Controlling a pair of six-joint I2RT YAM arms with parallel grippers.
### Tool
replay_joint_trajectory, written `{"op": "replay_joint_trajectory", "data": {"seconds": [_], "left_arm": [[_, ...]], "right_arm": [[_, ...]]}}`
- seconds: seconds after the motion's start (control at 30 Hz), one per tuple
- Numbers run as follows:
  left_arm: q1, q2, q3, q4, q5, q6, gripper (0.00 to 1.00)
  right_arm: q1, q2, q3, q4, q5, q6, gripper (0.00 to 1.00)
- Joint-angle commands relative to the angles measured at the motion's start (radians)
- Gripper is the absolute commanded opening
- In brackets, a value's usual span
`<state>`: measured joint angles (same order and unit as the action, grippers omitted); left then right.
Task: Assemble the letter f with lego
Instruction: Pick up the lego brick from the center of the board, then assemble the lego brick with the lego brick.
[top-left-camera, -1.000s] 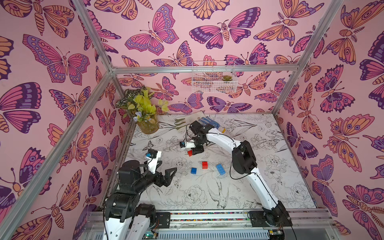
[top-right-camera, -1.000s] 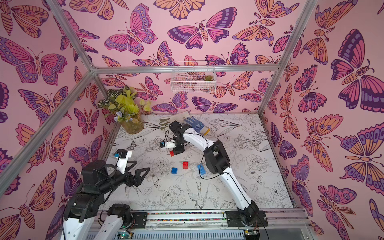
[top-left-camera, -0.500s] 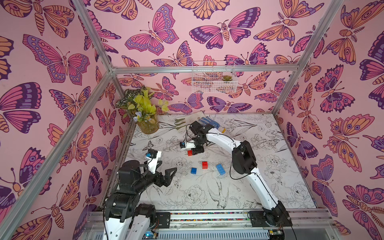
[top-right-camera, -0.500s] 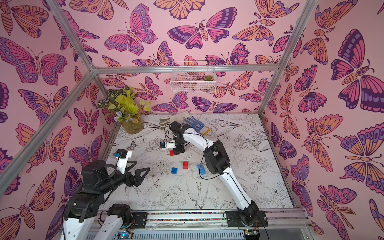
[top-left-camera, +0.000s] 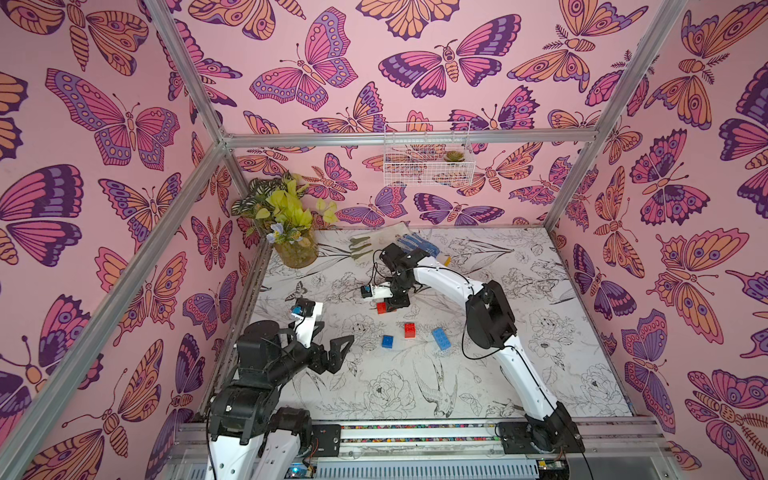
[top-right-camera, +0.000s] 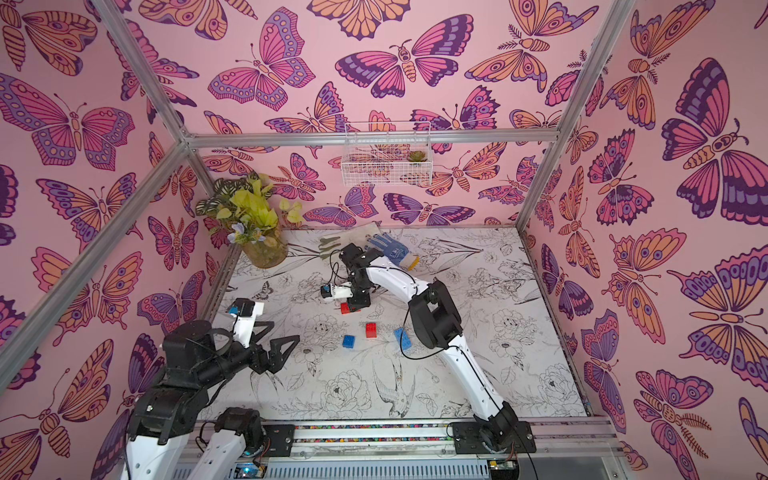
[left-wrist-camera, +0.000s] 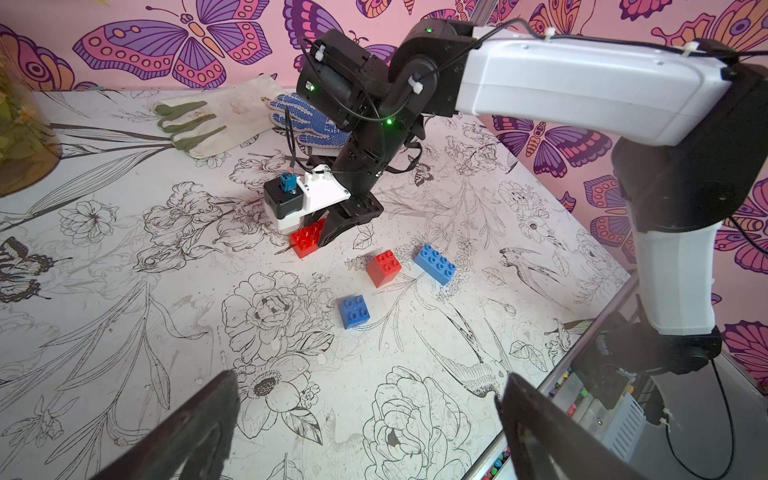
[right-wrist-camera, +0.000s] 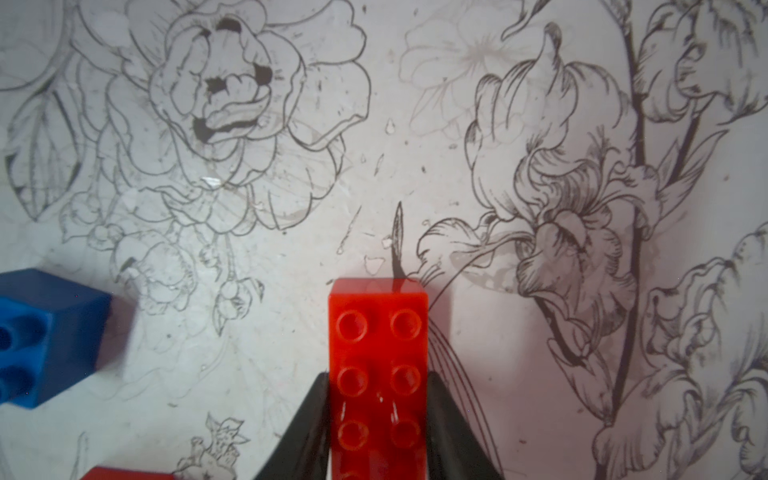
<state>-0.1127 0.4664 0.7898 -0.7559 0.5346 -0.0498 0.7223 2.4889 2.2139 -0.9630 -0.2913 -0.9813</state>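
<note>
My right gripper (right-wrist-camera: 378, 378) is shut on the long red brick (right-wrist-camera: 378, 332), which lies studs up at the middle of the table (top-left-camera: 381, 308) (top-right-camera: 344, 308) (left-wrist-camera: 306, 240). A finger presses each long side of it. Toward the front lie the short red brick (top-left-camera: 409, 330) (left-wrist-camera: 384, 268), the short blue brick (top-left-camera: 387, 341) (left-wrist-camera: 354, 311) (right-wrist-camera: 41, 332) and the long blue brick (top-left-camera: 440, 338) (left-wrist-camera: 435, 264), all apart. My left gripper (top-left-camera: 334, 334) (left-wrist-camera: 370, 382) hovers open and empty at the front left.
A potted plant (top-left-camera: 295, 249) stands in the back left corner. A white and green glove (top-left-camera: 374, 243) and a blue dotted glove (top-left-camera: 419, 245) lie at the back, behind the right wrist. A wire basket (top-left-camera: 428, 166) hangs on the back wall.
The right gripper's jaws have closed the last bit onto the long red brick. Both arms and the loose bricks have stayed where they were.
</note>
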Motion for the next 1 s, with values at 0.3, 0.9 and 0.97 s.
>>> {"op": "replay_joint_trajectory", "data": {"seconds": [0.3, 0.9, 0.97], "left_arm": [[-0.010, -0.017, -0.014, 0.012, 0.015, -0.003, 0.99], [-0.025, -0.041, -0.018, 0.012, 0.012, -0.004, 0.99], [-0.024, -0.040, -0.018, 0.011, 0.012, -0.004, 0.99]], "right_arm": [[-0.001, -0.241, -0.200, 0.015, 0.031, 0.049, 0.27], [-0.006, -0.501, -0.442, -0.023, 0.128, 0.160, 0.27], [-0.005, -0.540, -0.485, -0.002, 0.120, 0.173, 0.27]]}}
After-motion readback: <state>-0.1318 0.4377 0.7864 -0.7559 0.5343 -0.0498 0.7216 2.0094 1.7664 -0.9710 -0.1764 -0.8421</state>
